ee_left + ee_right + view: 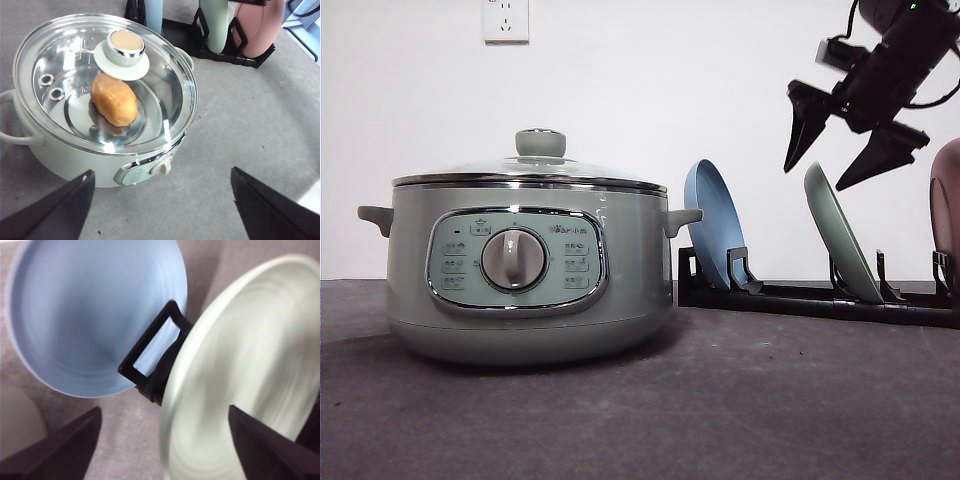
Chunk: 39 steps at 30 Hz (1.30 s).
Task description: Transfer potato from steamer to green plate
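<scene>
I see the round sage-green steamer standing on the grey bench, nearest the front camera, glass lid closed. Through the lid: the oval orange-brown potato lying on the steamer's metal floor. My left pincer hovers in front of the steamer, released and empty. Behind, the black rack holds the blue plate and pale mint-green plate on edge. My right pincer hangs spread wide over the green plate, gripping nothing.

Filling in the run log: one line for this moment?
potato in steamer, lid on | green plate in rack | right gripper open above it | left gripper open
</scene>
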Available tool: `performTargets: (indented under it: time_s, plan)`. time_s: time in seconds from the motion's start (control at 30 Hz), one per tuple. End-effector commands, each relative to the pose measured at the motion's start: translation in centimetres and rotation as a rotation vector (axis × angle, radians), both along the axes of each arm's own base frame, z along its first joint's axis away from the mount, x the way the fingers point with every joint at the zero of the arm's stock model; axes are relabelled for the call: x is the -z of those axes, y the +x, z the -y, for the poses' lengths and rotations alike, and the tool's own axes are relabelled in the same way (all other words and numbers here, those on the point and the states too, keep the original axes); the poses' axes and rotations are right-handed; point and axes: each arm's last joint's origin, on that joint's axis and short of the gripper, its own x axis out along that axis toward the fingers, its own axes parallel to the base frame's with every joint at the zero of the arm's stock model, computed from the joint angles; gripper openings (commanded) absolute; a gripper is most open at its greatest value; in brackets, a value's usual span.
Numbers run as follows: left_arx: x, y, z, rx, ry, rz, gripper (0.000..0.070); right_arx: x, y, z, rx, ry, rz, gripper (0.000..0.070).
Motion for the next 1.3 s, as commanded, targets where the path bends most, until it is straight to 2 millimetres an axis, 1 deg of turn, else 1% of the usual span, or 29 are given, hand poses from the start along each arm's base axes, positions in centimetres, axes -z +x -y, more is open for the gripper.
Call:
performTargets:
  time_s: [0.0,0.07,0.17,0.23,0.33,0.4,0.53,0.57,0.67,0.7,0.87,1.07,1.17,1.27]
  plan:
    - [-0.8,0.0,0.1,0.007,-0.006,0.032,0.0556,0.1,0.7,-0.2,0.011,-0.001,0.010,0.0450]
    - [-0.8,0.0,0.1,0.007,-0.006,0.032,0.0556,0.4,0.9,-0.3,0.019,-0.010,0.005,0.0399]
    - [-0.8,0.0,0.1,0.008,-0.006,0.032,0.0556,0.5,0.9,-0.3,0.030,-0.021,0.004,0.0289]
    - [-0.8,0.0,0.1,0.007,-0.006,0.032,0.0556,0.5,0.9,-0.3,0.029,-0.021,0.003,0.0244]
    - [-0.8,0.0,0.1,0.008,-0.006,0.032,0.0556,0.5,0.9,-0.3,0.029,-0.020,0.002,0.0210]
    - [-0.8,0.0,0.1,0.008,-0.006,0.032,0.0556,0.5,0.9,-0.3,0.028,-0.019,0.002,0.0175]
    - [-0.8,0.0,0.1,0.008,-0.006,0.032,0.0556,0.5,0.9,-0.4,0.011,-0.005,0.000,0.0157]
    - [-0.8,0.0,0.1,0.007,-0.006,0.032,0.0556,0.5,0.9,-0.4,0.007,-0.001,-0.001,0.0143]
    - [-0.8,0.0,0.1,0.008,-0.006,0.032,0.0556,0.5,0.9,-0.5,0.006,-0.002,-0.001,0.0062]
    - [-0.8,0.0,0.1,0.008,-0.006,0.032,0.0556,0.5,0.9,-0.5,0.006,-0.002,-0.001,0.0049]
    - [-0.8,0.0,0.1,0.008,-0.006,0.032,0.0556,0.5,0.9,-0.5,0.007,-0.002,-0.001,0.0008]
    - [-0.8,0.0,0.1,0.008,-0.006,0.032,0.0556,0.3,0.8,-0.5,0.017,0.013,-0.003,0.0007]
    - [-0.8,0.0,0.1,0.007,-0.006,0.032,0.0556,-0.3,0.5,-0.6,0.008,0.023,0.012,0.0007]
    - [-0.8,0.0,0.1,0.008,-0.006,0.032,0.0556,-1.4,0.0,-0.9,-0.019,0.052,0.048,0.0007]
